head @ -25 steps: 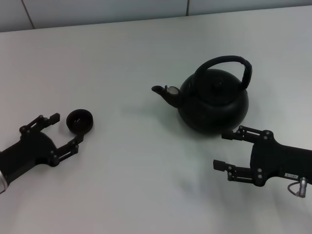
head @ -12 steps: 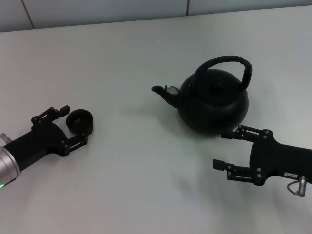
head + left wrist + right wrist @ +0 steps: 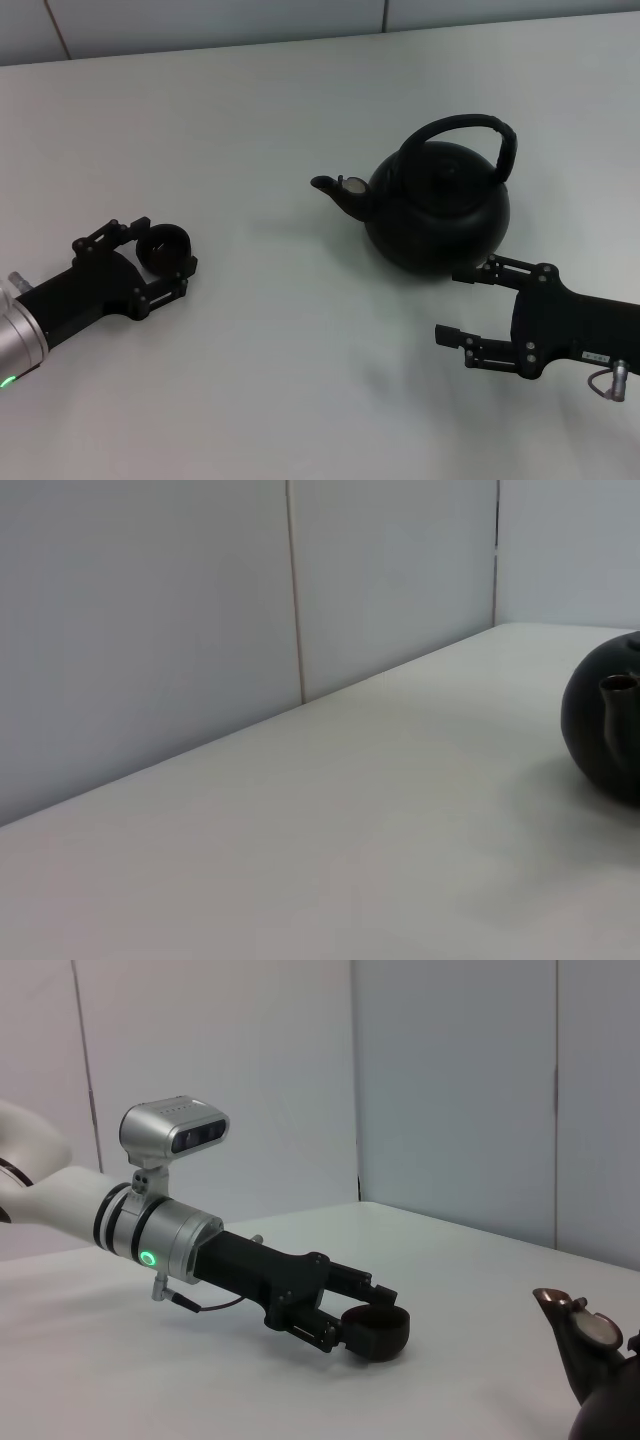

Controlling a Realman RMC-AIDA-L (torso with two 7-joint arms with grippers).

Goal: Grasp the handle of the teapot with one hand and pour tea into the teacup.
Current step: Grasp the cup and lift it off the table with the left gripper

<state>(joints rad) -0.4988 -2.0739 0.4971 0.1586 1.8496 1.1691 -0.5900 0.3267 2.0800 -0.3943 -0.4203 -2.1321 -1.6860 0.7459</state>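
Note:
The matte-black teapot stands upright right of centre, its spout pointing left and its arched handle on top. The small black teacup sits on the table at the left. My left gripper is low on the table, its fingers closed against both sides of the teacup; the right wrist view shows this grip too. My right gripper is open and empty, just in front of the teapot's base and apart from it. The teapot also shows in the left wrist view.
The white table runs back to a pale panelled wall. The spout tip and its silvery spot show in the right wrist view. Bare tabletop lies between the teacup and the teapot.
My left gripper has slid forward to the teacup and its fingers have closed in on the cup's sides. The right arm and the teapot have not moved.

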